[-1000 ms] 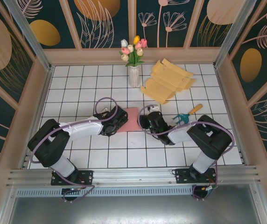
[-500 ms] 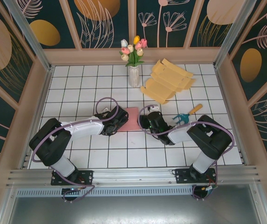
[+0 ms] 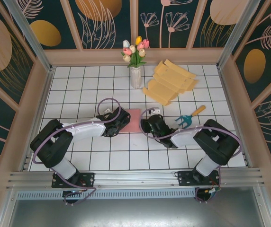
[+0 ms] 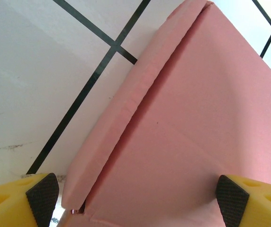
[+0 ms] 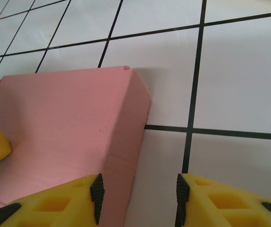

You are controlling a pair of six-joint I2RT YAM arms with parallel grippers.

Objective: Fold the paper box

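The pink paper box (image 3: 133, 120) lies low on the white tiles in the middle of the table, between my two grippers. My left gripper (image 3: 120, 121) is at its left edge. In the left wrist view the box (image 4: 192, 109) takes up most of the picture, with a folded-over flap along its left side. The left gripper (image 4: 136, 202) is open wide, one pad on the tile beside the flap and the other over the pink face. My right gripper (image 3: 148, 124) is at the box's right edge. The right gripper (image 5: 139, 197) is open astride the box's right wall (image 5: 126, 142), gripping nothing.
A white vase of tulips (image 3: 136, 71) stands at the back centre. A pile of flat tan cardboard blanks (image 3: 170, 81) lies to its right. A small blue hand rake with a wooden handle (image 3: 190, 117) lies just right of my right gripper.
The right arm's elbow has shifted a little to the right. The box and both grippers stay where they were.
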